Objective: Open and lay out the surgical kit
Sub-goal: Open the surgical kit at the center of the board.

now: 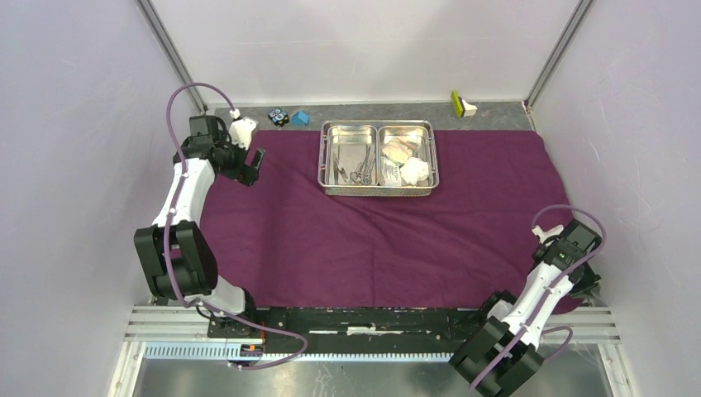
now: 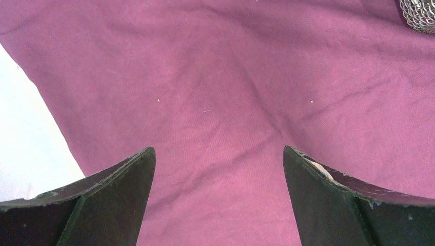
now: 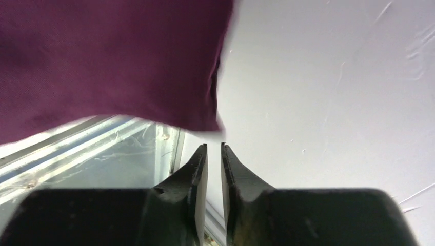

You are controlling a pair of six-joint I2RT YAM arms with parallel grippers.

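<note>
Cloth wrap (image 1: pixel 372 240) lies spread; left claw (image 2: pixel 218 150) gapes wide, right claw (image 3: pixel 214 146) barely parted, empty.

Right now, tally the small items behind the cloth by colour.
Blue block: 1
Black-and-blue toy: 1
Yellow-and-white item: 1
Total behind the cloth: 3
</note>
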